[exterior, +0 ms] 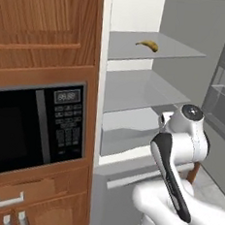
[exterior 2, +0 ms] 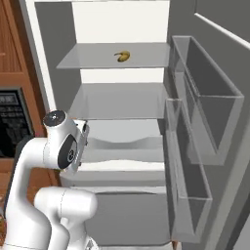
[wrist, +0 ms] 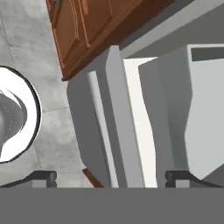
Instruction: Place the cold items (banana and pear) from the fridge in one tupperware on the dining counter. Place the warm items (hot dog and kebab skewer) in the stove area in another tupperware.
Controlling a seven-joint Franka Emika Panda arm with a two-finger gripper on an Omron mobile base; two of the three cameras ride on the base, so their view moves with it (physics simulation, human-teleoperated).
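The fridge stands open, with white inner walls and pale grey shelves. A small yellow banana lies on its upper shelf, well above the arm. The arm is folded low in front of the lower shelves. In the hand view my gripper is open, its dark fingertips far apart with nothing between them. It looks down at the fridge's lower front and the floor. The pear, hot dog, kebab skewer, both tupperware and the dining counter are out of view.
A black microwave sits in wooden cabinetry left of the fridge. The open door's clear bins jut out on the right. A wide grey drawer bin lies below the shelves. Brown cabinets border the grey floor.
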